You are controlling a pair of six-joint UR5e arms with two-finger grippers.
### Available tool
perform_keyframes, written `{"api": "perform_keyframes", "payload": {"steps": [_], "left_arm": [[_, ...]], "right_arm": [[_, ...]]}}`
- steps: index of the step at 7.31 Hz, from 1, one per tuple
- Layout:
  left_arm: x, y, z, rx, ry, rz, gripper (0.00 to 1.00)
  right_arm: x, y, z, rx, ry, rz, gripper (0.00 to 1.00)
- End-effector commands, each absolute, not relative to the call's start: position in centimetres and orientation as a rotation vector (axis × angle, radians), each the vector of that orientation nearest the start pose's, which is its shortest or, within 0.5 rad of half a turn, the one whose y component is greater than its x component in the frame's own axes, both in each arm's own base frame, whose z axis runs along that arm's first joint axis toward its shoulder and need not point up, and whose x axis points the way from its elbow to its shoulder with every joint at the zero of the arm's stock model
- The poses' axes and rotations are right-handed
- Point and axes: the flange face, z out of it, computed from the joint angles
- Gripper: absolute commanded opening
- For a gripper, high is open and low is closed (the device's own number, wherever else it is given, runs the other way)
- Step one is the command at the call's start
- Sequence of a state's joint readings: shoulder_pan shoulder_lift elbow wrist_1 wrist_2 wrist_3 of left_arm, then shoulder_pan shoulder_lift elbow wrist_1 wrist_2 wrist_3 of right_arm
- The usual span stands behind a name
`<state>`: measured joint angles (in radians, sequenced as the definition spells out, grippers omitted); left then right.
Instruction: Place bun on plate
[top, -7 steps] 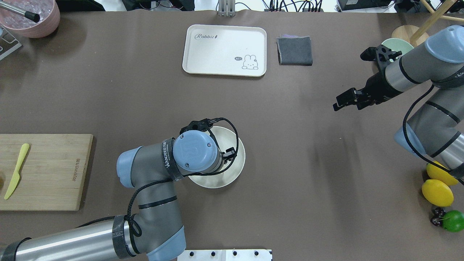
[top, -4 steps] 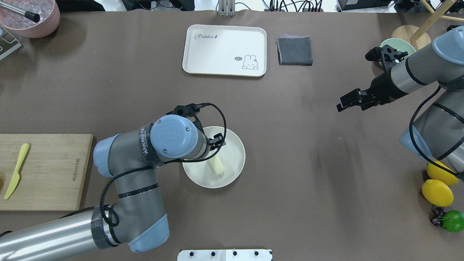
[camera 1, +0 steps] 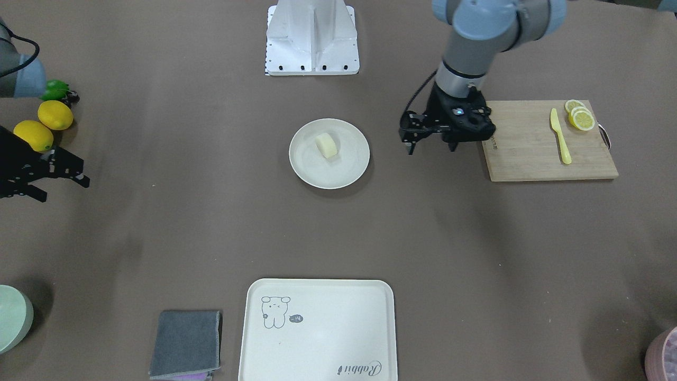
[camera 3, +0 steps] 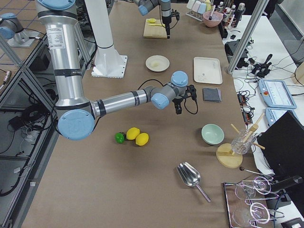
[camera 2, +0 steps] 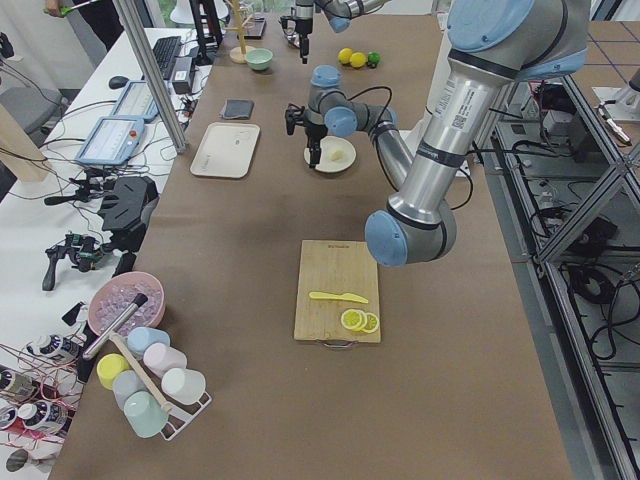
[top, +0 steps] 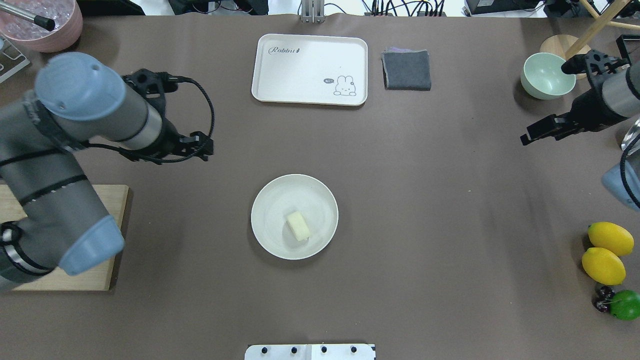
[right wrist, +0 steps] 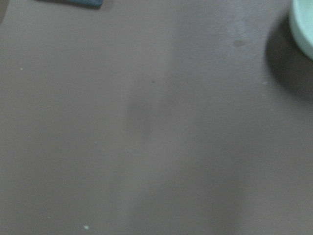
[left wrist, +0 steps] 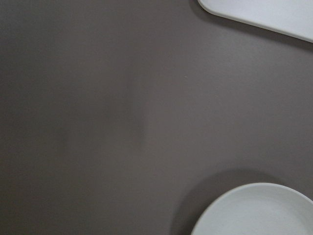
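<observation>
The bun (top: pixel 298 225) lies on its side on the plate (top: pixel 320 202), just toward 6 o'clock of the plate's centre in the overhead view, with nothing else touching it. The left gripper (camera 1: pixel 432 150) hangs above bare table at about 10 o'clock from the plate and well apart from it. In the front-facing view its jaws stand wide apart and empty. The right gripper (camera 1: pixel 66 191) is far off at about 2 o'clock, near the green bowl (top: pixel 547 75). Its jaws also appear spread with nothing between them, though the front-facing view crops its body at the edge.

From overhead the left arm (top: pixel 60 200) covers most of the board (camera 1: pixel 529 153). The knife (camera 1: pixel 559 135) and lemon slices (camera 1: pixel 581 117) on the board show only from the front and from the side.

The left wrist view takes in only a segment of the plate's rim at 5 o'clock and a corner of the tray (top: pixel 310 70) at 1 o'clock, so the bun falls outside it. The right wrist view is blurred. It shows the bowl's edge at 2 o'clock and a strip of the cloth (top: pixel 406 70) at 11 o'clock.
</observation>
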<state>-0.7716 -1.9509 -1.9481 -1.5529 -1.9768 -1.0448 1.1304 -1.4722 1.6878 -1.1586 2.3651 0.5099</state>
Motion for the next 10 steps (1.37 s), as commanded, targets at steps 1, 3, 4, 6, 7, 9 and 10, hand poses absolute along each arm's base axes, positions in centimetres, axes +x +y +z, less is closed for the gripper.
{"api": "perform_keyframes", "payload": {"steps": [1, 3, 4, 6, 7, 9, 10], "left_arm": [[22.0, -50.0, 38.7, 0.154, 0.755, 0.121, 0.98], [9.3, -48.8, 49.3, 0.136, 0.733, 0.215, 0.98], [2.4, -47.4, 55.7, 0.144, 0.705, 0.255, 0.98], [-0.5, -46.6, 60.6, 0.113, 0.782, 0.265, 0.98], [-1.3, -45.5, 62.1, 0.101, 0.782, 0.245, 0.98], [-2.6, -45.4, 62.2, 0.144, 0.782, 0.218, 0.98], [-3.7, -45.6, 62.1, 0.156, 0.781, 0.196, 0.98]], "right_arm": [[-9.6, -52.9, 52.9, 0.194, -0.912, -0.225, 1.00], [-2.9, -52.6, 55.4, 0.202, -0.863, -0.249, 1.00], [-0.2, -52.4, 56.4, 0.195, -0.843, -0.264, 1.00], [4.4, -51.9, 57.8, 0.176, -0.798, -0.275, 1.00], [5.6, -51.7, 58.3, 0.154, -0.774, -0.277, 1.00], [6.9, -51.2, 59.4, 0.114, -0.759, -0.267, 1.00], [7.5, -50.9, 60.1, 0.108, -0.759, -0.256, 1.00]]}}
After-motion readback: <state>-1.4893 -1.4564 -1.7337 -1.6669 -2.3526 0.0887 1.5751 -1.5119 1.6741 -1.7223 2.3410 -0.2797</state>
